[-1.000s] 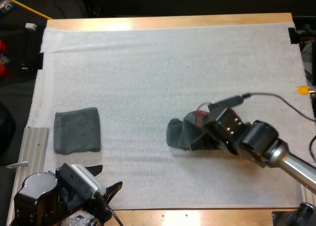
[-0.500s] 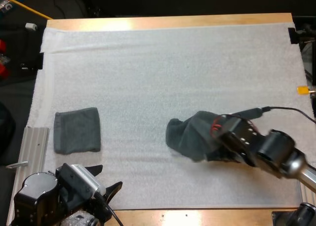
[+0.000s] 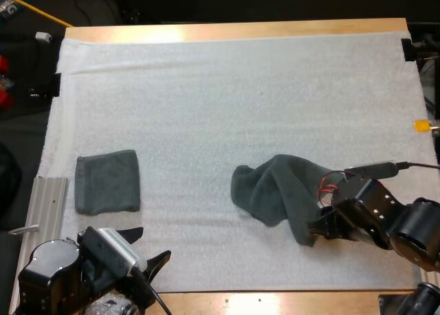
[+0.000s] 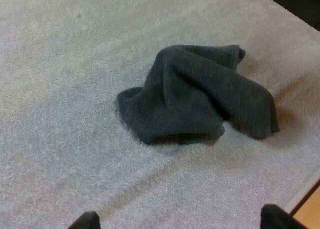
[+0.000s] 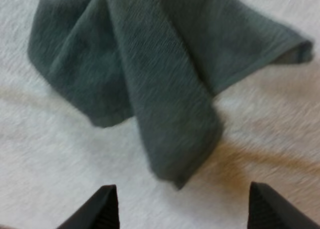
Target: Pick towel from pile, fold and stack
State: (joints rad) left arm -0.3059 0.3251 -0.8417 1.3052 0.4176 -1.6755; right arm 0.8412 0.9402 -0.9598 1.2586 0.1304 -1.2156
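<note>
A crumpled dark grey-green towel (image 3: pixel 275 194) lies on the white mat (image 3: pixel 227 95), right of centre, one end drawn out toward the near right. My right gripper (image 3: pixel 315 231) sits just off that end, and in the right wrist view it (image 5: pixel 185 209) stands open, its fingers apart and clear of the towel (image 5: pixel 150 74). A folded towel (image 3: pixel 107 181) lies flat at the mat's left side. My left gripper (image 3: pixel 151 247) rests at the near left corner, open in the left wrist view (image 4: pixel 180 221) with nothing between its fingers, facing the crumpled towel (image 4: pixel 195 94) from a distance.
A ribbed metal strip (image 3: pixel 47 205) lies beside the mat's left edge, near the folded towel. The wooden table edge (image 3: pixel 275 301) runs along the front. Bare mat stretches across the far half and the middle between the two towels.
My right gripper drew back toward the near right, pulling the towel out longer, then opened and let it go. The left arm and the folded towel stayed put.
</note>
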